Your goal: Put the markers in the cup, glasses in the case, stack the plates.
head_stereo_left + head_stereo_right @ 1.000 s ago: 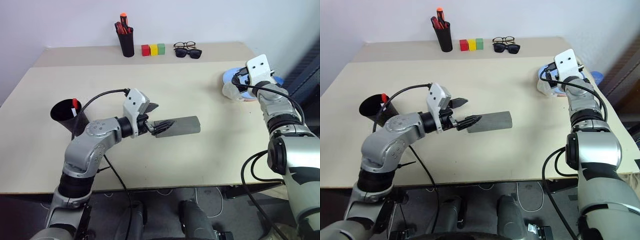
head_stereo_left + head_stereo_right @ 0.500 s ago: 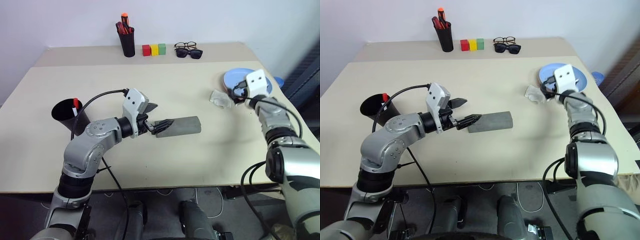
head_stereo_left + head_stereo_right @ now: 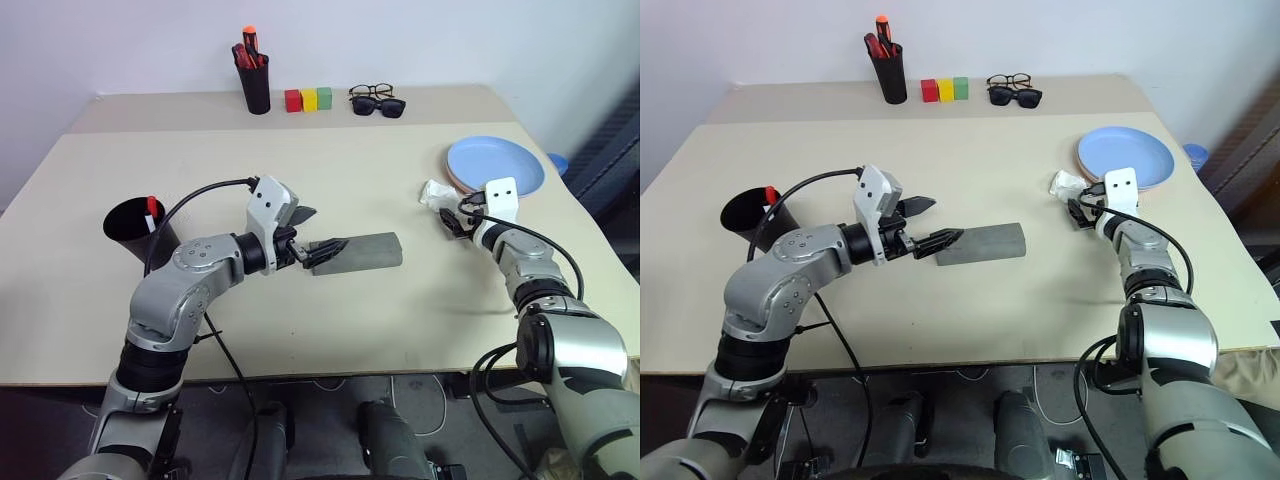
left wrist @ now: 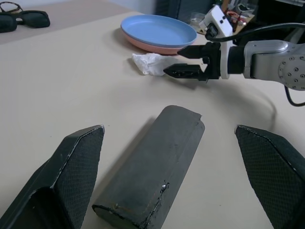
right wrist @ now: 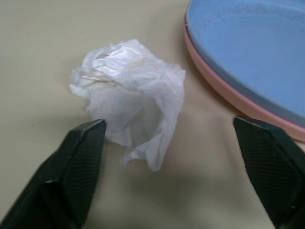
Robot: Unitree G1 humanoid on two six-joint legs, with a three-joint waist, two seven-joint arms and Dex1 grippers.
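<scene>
Right gripper (image 3: 1082,212) dropped from over plates to table level, jaws apart beside crumpled tissue (image 5: 131,98). Blue plate (image 3: 495,163) sat stacked on pink plate (image 5: 228,93). I held left gripper (image 3: 318,235) wide open above end of grey case (image 3: 360,251), lid shut. Case looked rigid, smooth; I'd pinch across narrow width. Glasses (image 3: 371,91) lay at far edge: fragile, take by bridge.

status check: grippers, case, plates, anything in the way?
Left gripper open, above end of closed grey case. Right gripper open at crumpled tissue beside stacked plates, blue on pink. Glasses at the table's far edge.
</scene>
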